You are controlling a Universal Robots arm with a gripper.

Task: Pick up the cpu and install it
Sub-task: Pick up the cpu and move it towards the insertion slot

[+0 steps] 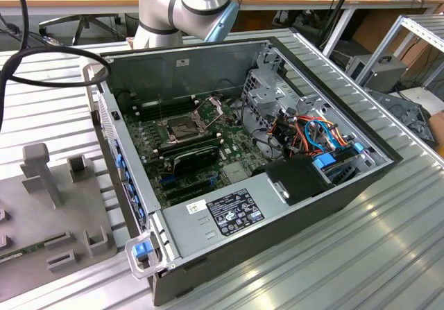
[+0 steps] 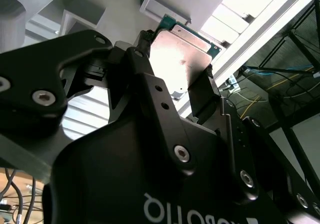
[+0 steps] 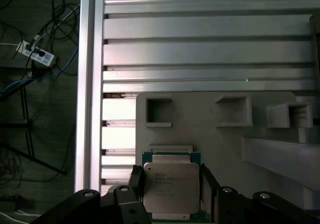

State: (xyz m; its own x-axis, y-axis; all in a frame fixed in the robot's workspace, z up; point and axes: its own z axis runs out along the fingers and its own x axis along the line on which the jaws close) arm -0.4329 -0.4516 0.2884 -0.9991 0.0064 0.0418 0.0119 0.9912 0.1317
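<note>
Pincer (image 3: 171, 196) pinched the one cpu (image 3: 171, 184) by two opposite edges, over the grey fixture plate (image 3: 225, 139) on the ribbed aluminium surface (image 3: 200, 33). One open socket (image 1: 182, 125) sat in the PC case (image 1: 208, 67). Chip likely light, stiff, thin, with fragile contacts, so edge grip only.

Silver-grey arm (image 1: 187, 5) with blue cap; black, screw-studded fingers (image 2: 150, 103)
</note>
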